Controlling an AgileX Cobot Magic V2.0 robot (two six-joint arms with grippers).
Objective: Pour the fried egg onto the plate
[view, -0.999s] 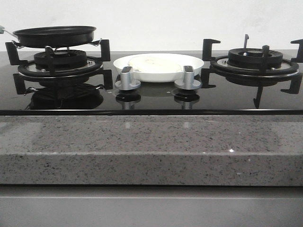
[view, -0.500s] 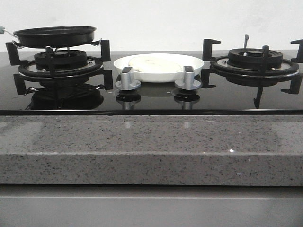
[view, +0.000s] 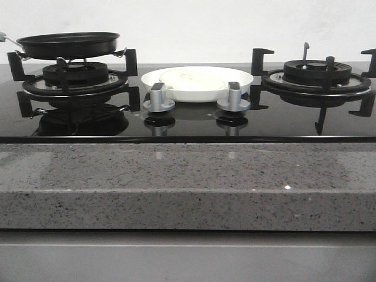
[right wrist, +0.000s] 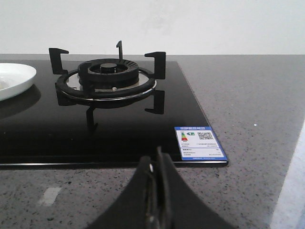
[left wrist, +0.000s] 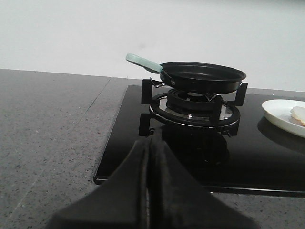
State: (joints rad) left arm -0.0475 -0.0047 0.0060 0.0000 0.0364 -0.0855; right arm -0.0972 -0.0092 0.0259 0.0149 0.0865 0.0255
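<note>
A: What sits on the tabletop [view: 188, 176]?
B: A black glass hob [view: 188, 120]; the empty frying pan [view: 69, 44] rests on its left burner [view: 73, 76].
A: And the plate [view: 197, 83]?
B: Between the burners, behind two knobs [view: 158, 97], with the fried egg [view: 192, 78] lying on it.
A: The tools?
B: Left tool [left wrist: 148, 157] and right tool [right wrist: 156, 174] both pressed together, holding nothing.

Left end effector [left wrist: 148, 157]: black fingers pressed together, holding nothing.
Right end effector [right wrist: 156, 174]: black fingers pressed together, holding nothing.
</note>
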